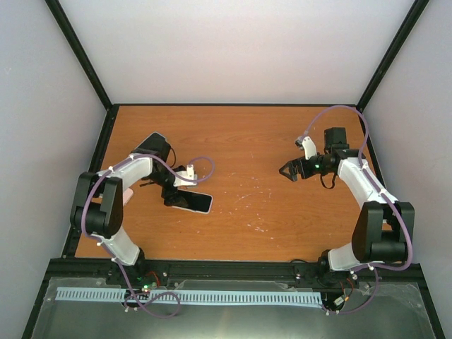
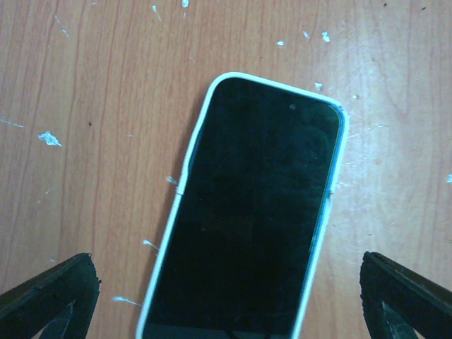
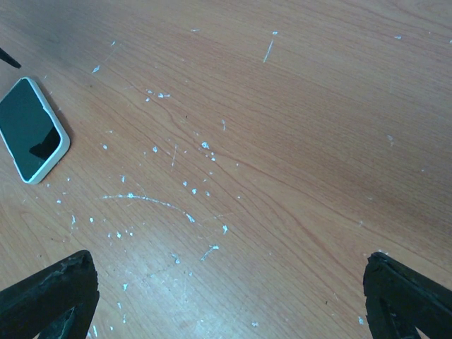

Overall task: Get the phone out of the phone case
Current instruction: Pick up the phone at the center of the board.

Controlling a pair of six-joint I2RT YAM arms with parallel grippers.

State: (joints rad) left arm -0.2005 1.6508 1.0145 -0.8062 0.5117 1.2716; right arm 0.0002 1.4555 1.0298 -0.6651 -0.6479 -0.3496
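Note:
The phone [image 2: 254, 219] lies screen up on the wooden table, a black slab inside a white case [image 2: 189, 162] whose rim shows all round it. In the top view the phone [image 1: 195, 202] is left of centre. My left gripper [image 1: 171, 195] hovers just above its near end. In the left wrist view the gripper [image 2: 226, 296] is open wide, its fingertips [image 2: 56, 293] on either side of the phone and apart from it. My right gripper [image 1: 288, 170] is open and empty over bare table at the right. The right wrist view shows the phone [image 3: 32, 128] far off to its left.
The table [image 1: 247, 141] is orange-brown wood with white scuffs [image 3: 176, 205]. A black frame and pale walls close it in at the back and sides. A small pink thing [image 1: 128, 195] shows beside the left arm, partly hidden.

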